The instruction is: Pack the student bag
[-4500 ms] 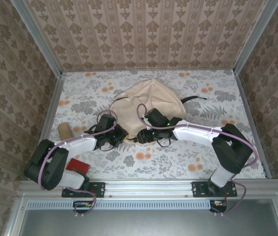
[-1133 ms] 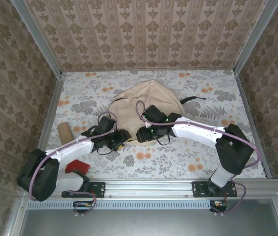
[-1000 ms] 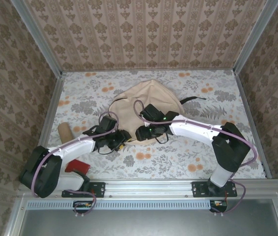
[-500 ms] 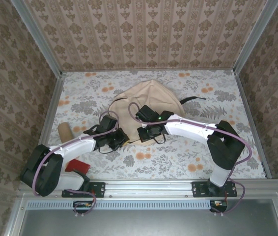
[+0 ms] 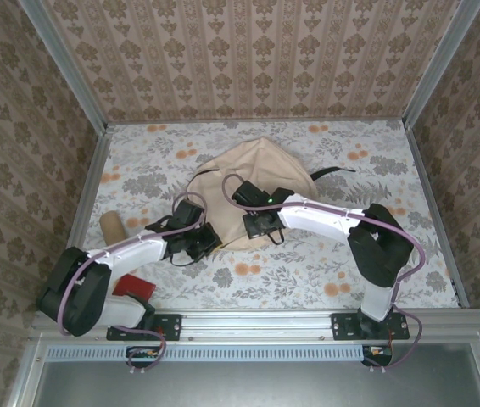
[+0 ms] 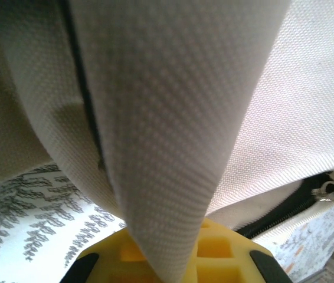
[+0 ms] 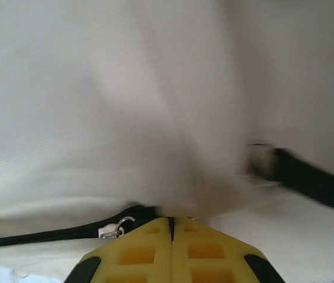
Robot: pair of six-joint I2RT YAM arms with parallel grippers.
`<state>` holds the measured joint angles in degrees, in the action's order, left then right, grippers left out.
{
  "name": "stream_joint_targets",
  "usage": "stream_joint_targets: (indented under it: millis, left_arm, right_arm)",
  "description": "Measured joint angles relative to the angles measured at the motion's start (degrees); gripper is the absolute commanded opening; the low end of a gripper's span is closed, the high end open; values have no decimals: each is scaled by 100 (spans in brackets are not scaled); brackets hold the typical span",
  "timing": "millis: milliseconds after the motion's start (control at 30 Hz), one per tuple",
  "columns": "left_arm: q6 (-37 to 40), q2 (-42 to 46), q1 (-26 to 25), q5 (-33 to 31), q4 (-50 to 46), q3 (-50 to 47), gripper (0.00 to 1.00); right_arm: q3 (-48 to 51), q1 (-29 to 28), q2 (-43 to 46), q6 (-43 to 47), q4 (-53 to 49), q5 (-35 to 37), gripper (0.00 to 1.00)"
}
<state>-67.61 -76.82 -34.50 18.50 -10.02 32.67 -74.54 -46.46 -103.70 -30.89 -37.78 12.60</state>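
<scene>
The student bag [image 5: 257, 174] lies mid-tabletop [image 5: 367, 161], stretching away from both arms toward the far wall. The left jaws clamp a fold of its cloth at the near-left corner. The right jaws, pressed shut, sit close alongside at the near hem by the zipper pull [image 7: 113, 229], any pinch of cloth unconfirmed. An opening lift would likely start from that near edge.

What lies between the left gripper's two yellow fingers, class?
A fold of the student bag, cream fabric, runs down between the fingers of the left gripper, which is shut on it. The left wrist view shows this.
</scene>
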Motion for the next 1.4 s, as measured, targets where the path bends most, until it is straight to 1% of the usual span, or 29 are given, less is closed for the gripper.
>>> stream_joint_targets:
  millis: [233,300,400,467,567,700,833,967,1167,1200,1233,1300,1367,1400]
  left_arm:
    - [46,-146,7,-22,96,-55,0]
    - [87,-144,7,11,105,-48,10]
    - [258,-109,9,76,-83,96,32]
    - [424,4,9,109,-415,273,45]
    - [684,212,9,146,-894,682,56]
    - [966,374,9,251,-1239,1266,62]
    - [1202,367,9,271,-1449,1657,65]
    - [1381,155,-9,262,-1604,2017,67]
    - [1639,-592,-136,98,-1805,2820,68]
    - [1674,-704,-146,79,-1812,2942,68]
    - [1716,-866,-149,52,-1816,3112,68]
    - [1816,-1163,-151,-13,-1823,3421,68]
    - [1926,-1475,-142,-74,-1825,3724,68]
    - [1971,-1617,-127,-87,-1825,3853,68]
  right_arm:
    - [-90,46,-57,-358,-442,560,0]
    - [-96,46,-57,-391,-468,586,0]
    - [-90,46,-50,-391,-474,599,0]
    - [4,68,35,-400,-476,654,0]
    - [293,162,332,-433,-542,702,0]
    - [844,450,933,-514,-619,778,0]
    - [1449,951,1593,-514,-627,811,0]
    - [1928,1668,2079,-380,-614,776,0]
    - [2092,2973,2223,-4,-509,588,0]
    - [2081,3117,2223,44,-481,538,4]
    - [2046,3276,2218,85,-466,479,10]
    - [1897,3491,2181,162,-470,391,26]
    - [1655,3611,2155,227,-466,328,49]
    - [1554,3622,2157,245,-468,306,55]
